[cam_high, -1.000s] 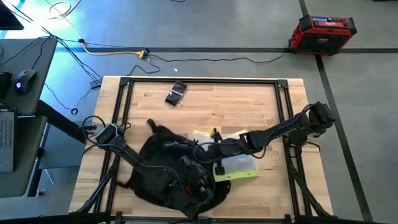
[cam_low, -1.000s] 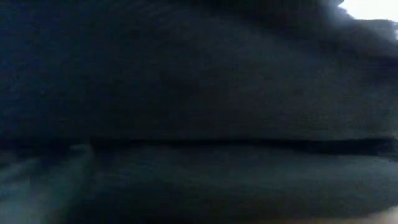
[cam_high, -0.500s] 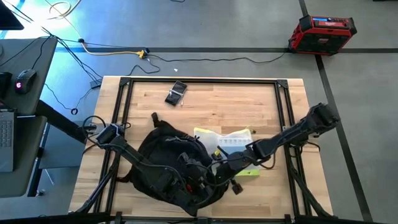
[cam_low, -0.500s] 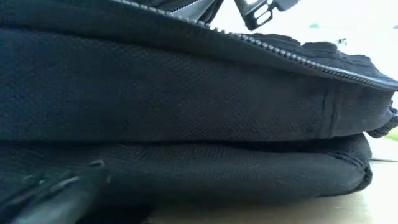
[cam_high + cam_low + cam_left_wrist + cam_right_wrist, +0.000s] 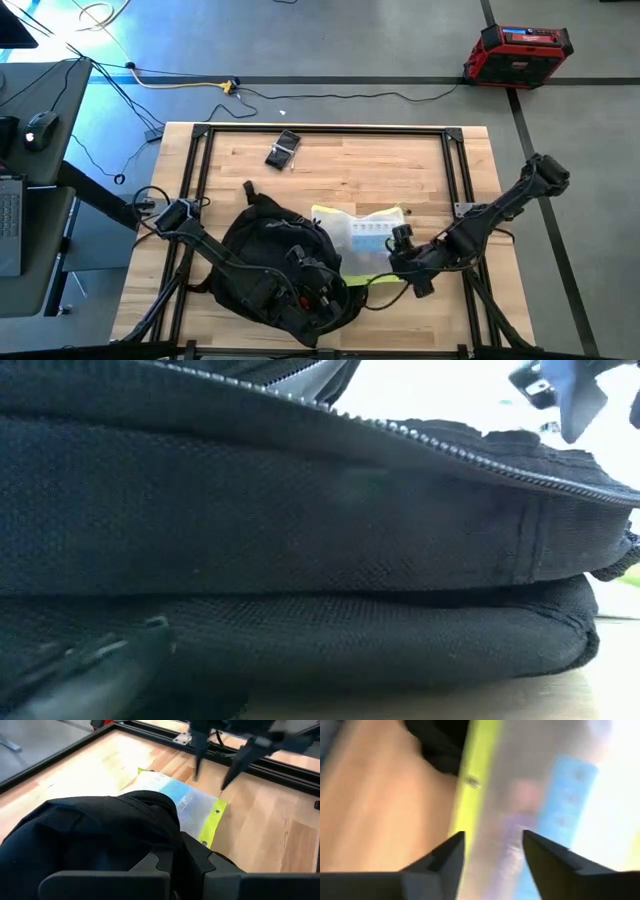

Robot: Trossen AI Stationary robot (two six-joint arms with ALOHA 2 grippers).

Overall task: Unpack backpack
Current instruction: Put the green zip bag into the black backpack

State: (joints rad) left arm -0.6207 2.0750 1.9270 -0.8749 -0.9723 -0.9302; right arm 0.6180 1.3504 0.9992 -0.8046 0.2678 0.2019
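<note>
The black backpack (image 5: 280, 270) lies on its side at the near edge of the wooden table (image 5: 340, 160), toward the left, its zipper line running along the top in the low view. The left gripper (image 5: 305, 290) rests on the bag's near part, fingers pressed together on the black fabric — it appears to pin or pinch the bag, though exactly what fold it has hold of cannot be made out.

Just beside the bag, on its right, lies a translucent pouch (image 5: 365, 232) with neon-yellow trim, its near-left corner touching or tucked under the backpack. The pouch's long side runs roughly left to right across the table.

The right gripper (image 5: 404, 262) hangs above the pouch's near-right corner, fingers (image 5: 445, 857) apart and empty. The pouch sits directly below and slightly ahead of them, the backpack further to its left. The right arm is the nearer one to the pouch; the left is nearer the bag.

Farther back, well apart from everything, a small dark packet (image 5: 283, 150) lies near the table's far edge.
</note>
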